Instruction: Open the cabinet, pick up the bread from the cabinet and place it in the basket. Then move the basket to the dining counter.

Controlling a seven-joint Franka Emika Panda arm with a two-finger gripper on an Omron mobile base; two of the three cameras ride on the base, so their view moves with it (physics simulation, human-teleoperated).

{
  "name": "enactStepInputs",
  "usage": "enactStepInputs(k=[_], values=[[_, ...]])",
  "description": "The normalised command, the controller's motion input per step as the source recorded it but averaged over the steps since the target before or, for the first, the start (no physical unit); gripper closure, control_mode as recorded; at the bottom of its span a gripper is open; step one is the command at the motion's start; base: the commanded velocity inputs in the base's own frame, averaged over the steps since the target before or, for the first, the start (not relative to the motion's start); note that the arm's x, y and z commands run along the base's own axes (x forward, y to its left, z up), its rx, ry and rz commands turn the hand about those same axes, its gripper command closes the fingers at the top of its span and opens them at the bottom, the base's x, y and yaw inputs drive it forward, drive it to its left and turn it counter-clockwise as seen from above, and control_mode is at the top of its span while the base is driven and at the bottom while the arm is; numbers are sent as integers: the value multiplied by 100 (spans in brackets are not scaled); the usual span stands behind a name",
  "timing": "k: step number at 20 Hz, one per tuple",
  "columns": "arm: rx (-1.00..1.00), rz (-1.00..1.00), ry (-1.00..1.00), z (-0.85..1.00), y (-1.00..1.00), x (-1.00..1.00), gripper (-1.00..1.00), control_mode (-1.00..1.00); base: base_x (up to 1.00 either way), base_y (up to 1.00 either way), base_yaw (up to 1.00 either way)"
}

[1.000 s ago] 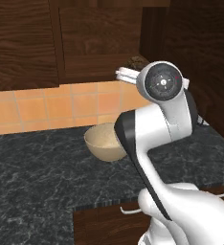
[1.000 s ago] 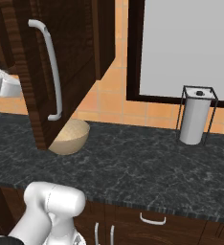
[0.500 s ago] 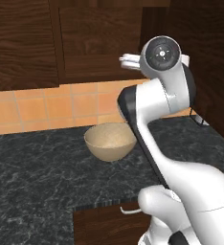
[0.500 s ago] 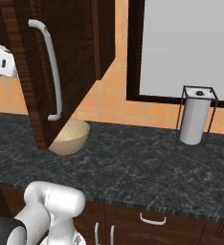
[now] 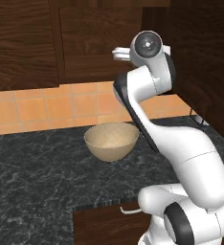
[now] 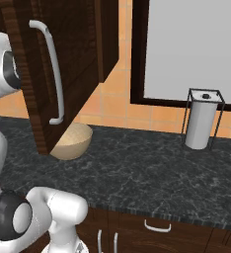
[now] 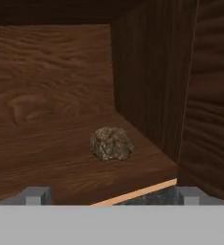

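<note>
Sitting on the wooden shelf of the cabinet [image 7: 147,86] is one lump of bread [image 7: 111,143], a rough brownish-grey piece lying alone near the shelf's front edge and close to the inner side wall, seen from the hand view. Two small grey fingertips [image 7: 35,195] rise at the bottom of that view, one at each side, set wide apart with nothing between them; the gripper [image 7: 111,197] is spread and short of the bread, not touching it.

From the right base view, the cabinet's one tall door [image 6: 63,74] stands swung open, its single long silver bar handle [image 6: 52,74] running vertically down the face. One round tan basket [image 5: 111,141] sits on the black veined counter [image 5: 37,182] below the cabinet (its speckled inside holds nothing visible). The white arm [image 5: 150,72] reaches up past the basket toward the cabinet. One paper towel roll in a wire holder [image 6: 202,121] stands on the counter well to the right, apart from the basket. One drawer handle and two door handles [image 6: 157,227] show below the counter edge.
</note>
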Motion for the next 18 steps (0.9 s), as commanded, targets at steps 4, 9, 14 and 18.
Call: enactStepInputs(k=[4, 9, 14, 18], values=[[-9, 6, 12, 0, -32, 55, -100, -100, 0, 0, 0], [-14, 9, 10, -16, -11, 19, -100, -100, 0, 0, 0], [-14, 3, 1, -20, -1, 61, -100, -100, 0, 0, 0], [-8, 0, 2, -2, 0, 85, -100, -100, 0, 0, 0]])
